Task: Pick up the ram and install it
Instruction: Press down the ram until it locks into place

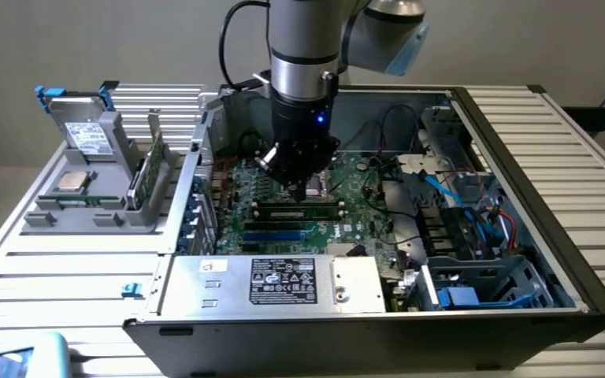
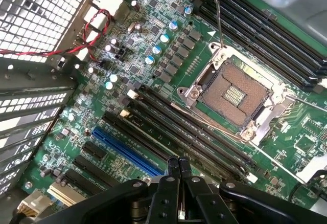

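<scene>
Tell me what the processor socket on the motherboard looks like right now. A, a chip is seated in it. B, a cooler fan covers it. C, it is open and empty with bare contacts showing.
C: in the wrist view the socket on the motherboard shows its bare grid of gold contacts inside the metal frame, with no chip or cooler on it.

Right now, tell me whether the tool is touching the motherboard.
Cannot tell. In the wrist view the tool overlaps the slots of the motherboard with no gap or contact visible; the exterior view shows it low over them.
</scene>
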You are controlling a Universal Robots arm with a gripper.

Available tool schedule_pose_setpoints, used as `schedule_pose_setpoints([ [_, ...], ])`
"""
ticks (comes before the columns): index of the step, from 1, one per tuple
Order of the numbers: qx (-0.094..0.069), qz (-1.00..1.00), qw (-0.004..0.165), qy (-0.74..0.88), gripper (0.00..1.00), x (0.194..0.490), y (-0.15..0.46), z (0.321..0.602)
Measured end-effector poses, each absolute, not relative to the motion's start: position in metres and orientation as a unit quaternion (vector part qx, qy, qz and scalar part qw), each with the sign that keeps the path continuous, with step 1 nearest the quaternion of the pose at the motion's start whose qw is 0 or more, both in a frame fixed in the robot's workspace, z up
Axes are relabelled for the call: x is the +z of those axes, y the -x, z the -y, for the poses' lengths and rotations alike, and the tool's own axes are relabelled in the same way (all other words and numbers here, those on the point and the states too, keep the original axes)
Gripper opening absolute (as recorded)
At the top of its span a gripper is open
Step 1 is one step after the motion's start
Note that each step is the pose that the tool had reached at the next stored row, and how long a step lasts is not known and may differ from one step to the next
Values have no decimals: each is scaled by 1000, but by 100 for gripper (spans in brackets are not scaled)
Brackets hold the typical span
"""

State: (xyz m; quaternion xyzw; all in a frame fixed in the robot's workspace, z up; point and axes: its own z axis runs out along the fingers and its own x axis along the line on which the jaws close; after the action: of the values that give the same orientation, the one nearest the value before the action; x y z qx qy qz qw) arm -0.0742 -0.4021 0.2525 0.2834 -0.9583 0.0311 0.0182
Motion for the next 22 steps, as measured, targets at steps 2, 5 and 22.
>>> schedule_pose_setpoints([
  [2,32,961,16,-274,11,252,74,402],
  [5,33,965,14,-260,11,252,74,402],
  [22,34,985,8,-166,11,252,74,402],
])
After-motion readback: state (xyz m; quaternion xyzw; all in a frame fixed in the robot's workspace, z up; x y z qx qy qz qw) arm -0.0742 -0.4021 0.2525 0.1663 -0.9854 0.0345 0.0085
